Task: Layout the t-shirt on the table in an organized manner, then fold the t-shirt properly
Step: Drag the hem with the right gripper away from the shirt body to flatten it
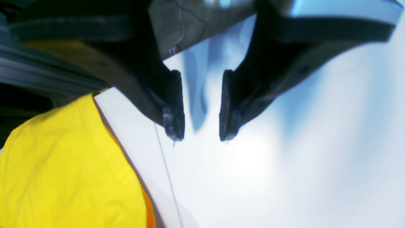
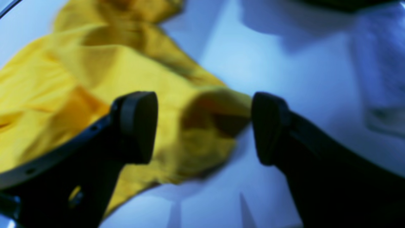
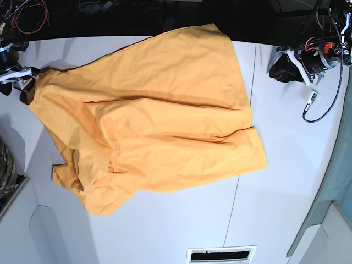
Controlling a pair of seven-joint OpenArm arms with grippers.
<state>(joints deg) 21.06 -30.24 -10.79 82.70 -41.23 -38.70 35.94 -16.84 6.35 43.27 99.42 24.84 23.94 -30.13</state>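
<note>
Orange-yellow cotton, one item: the t-shirt (image 3: 159,115), lying on the table (image 3: 275,181), spread across the centre and reaching the far edge at 12 o'clock.

Handling, by judgement: light, limp, no stiffness; it will drape and drag, and loose layers may bunch if pulled from one point. Best holds are hems, sleeve ends and corners, pinched through the cloth.

Orientation: long axis appears to run from about 1 o'clock to 7 o'clock in the base view. A rumpled, doubled-over mass sits at 7 to 8 o'clock; one squared corner juts toward 4 o'clock. Collar not visible, so which end is the neck cannot be told.

Right gripper (image 2: 204,126): jaws wide, straddling a bunched fold at the shirt's 9 o'clock edge, not yet pinching it.

Left gripper (image 1: 201,137): jaws narrowly parted, empty, over bare table beside the shirt's edge.
</note>
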